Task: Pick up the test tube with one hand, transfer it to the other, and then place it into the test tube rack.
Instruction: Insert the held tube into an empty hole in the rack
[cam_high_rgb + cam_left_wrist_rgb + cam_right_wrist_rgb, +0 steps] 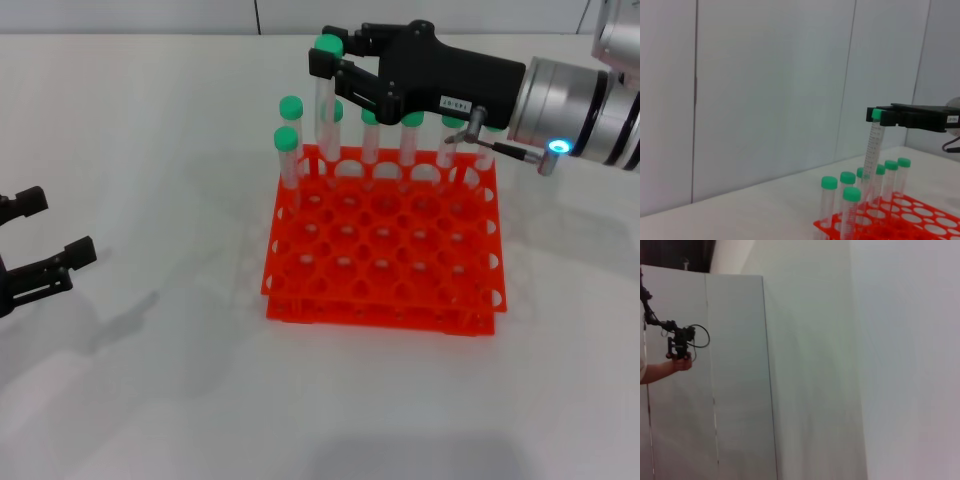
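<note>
Right gripper, black with a small white label, is clenched on the green cap of a tube, holding it upright above the rack's far row, toward eleven o'clock. Slim and clear, the tube shows printed markings down its side. More green-capped tubes stand in the orange-red rack. Left gripper sits at nine o'clock, fingers spread.

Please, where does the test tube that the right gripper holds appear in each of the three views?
Head view: test tube, upper middle, held at its cap above the rack's far edge.
Left wrist view: test tube, right of centre, hanging from the gripper.
Right wrist view: not in it.
Shared landmark: test tube rack.
</note>
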Controlling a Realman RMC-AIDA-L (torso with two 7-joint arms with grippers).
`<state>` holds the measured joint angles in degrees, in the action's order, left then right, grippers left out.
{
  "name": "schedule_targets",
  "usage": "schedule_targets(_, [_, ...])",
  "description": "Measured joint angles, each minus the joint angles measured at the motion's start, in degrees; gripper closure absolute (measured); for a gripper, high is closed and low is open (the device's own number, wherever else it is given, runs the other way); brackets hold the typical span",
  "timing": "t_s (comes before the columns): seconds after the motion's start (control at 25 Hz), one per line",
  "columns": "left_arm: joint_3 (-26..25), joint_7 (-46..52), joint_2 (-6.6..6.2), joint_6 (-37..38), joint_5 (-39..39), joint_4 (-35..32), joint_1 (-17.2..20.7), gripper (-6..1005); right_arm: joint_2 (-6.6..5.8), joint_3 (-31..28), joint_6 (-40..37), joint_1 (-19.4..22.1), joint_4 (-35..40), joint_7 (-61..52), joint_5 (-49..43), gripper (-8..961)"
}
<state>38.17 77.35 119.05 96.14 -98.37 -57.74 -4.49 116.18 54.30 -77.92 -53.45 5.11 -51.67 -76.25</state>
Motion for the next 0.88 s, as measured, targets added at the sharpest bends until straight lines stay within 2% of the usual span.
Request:
schedule_targets(0.44, [-0.2, 0.5, 0.05, -1.0, -2.7, 0.8, -2.8, 109, 0.0, 1.2, 1.6, 1.5, -1.4, 0.3, -0.3, 642])
schedule_targets(0.88, [-0.2, 0.2, 0.04, -2.1, -3.1, 1.5, -3.3, 111, 0.0, 0.9, 1.6, 1.6, -2.6, 0.6, -0.1, 635])
